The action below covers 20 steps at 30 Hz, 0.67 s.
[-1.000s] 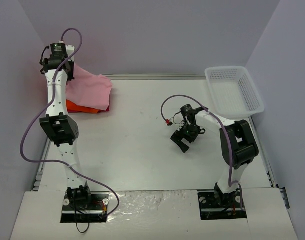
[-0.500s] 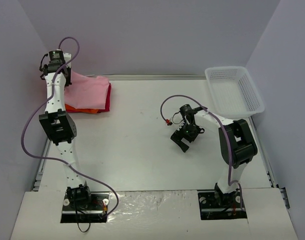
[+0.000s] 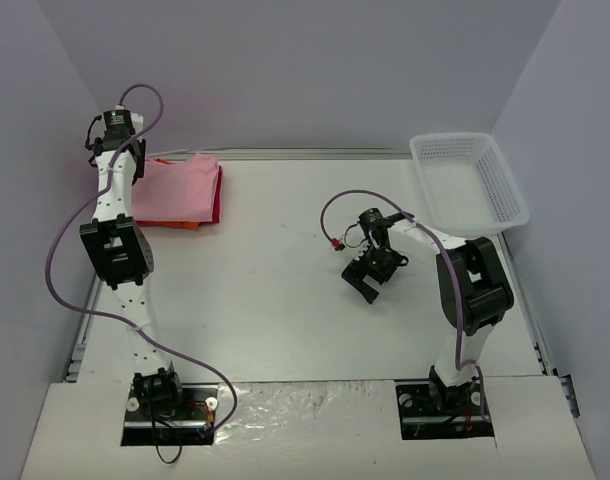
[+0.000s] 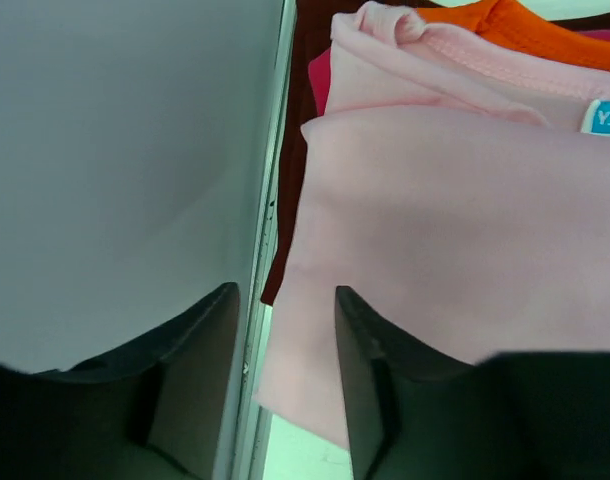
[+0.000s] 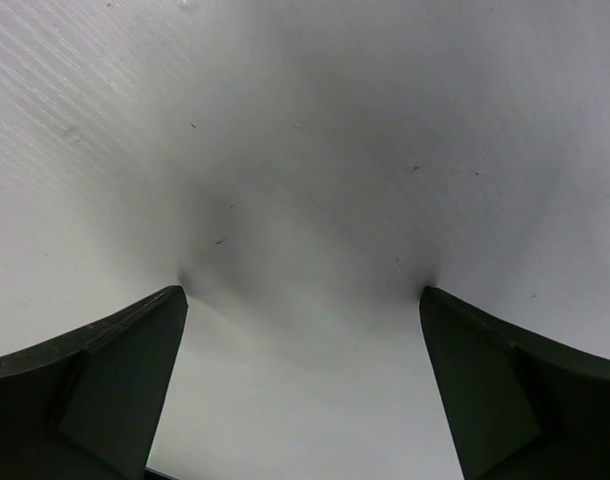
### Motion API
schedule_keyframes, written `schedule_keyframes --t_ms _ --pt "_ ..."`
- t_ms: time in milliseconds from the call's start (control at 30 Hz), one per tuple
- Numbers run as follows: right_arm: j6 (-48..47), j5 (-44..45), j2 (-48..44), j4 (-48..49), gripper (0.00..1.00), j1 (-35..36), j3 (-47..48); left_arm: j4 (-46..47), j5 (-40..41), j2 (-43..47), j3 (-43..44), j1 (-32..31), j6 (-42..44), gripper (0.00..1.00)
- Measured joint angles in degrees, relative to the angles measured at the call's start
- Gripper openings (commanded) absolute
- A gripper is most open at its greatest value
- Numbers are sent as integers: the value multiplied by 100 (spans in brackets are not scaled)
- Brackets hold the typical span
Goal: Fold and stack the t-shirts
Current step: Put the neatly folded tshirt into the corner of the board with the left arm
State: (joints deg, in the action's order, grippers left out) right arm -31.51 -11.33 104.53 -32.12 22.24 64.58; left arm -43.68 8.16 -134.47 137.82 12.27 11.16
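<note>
I note the left gripper (image 4: 285,300) apart, gripping nothing, over the pink shirt (image 4: 455,230), which lies on the orange shirt (image 4: 515,30). The right gripper (image 5: 300,300) is spread wide. The cloth is soft, light and limp, so I'd pinch a folded edge.

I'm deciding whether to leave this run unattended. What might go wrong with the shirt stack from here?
The left gripper, jaws open, sits at the edge of the pink t-shirt; pulling away might snag it and spoil the fold. That shirt lies over the orange t-shirt right at the table edge, so a nudge might push cloth off.
</note>
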Motion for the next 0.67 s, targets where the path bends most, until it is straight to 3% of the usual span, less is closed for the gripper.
schedule_keyframes --t_ms 33,133,400,533,667 --pt "0 0 0 0 100 0 0 103 63 0 -107 4 13 54" --pt "-2 -2 2 -4 100 0 7 319 247 -2 -409 13 -2 62" --pt "-17 -50 0 -42 100 -15 33 496 527 291 -1067 24 -11 63" --pt "-17 -120 -24 -48 100 -52 35 503 225 1451 -2105 24 -35 63" --pt "-28 -306 -83 -46 100 -107 24 730 -267 3471 -3644 15 -70 64"
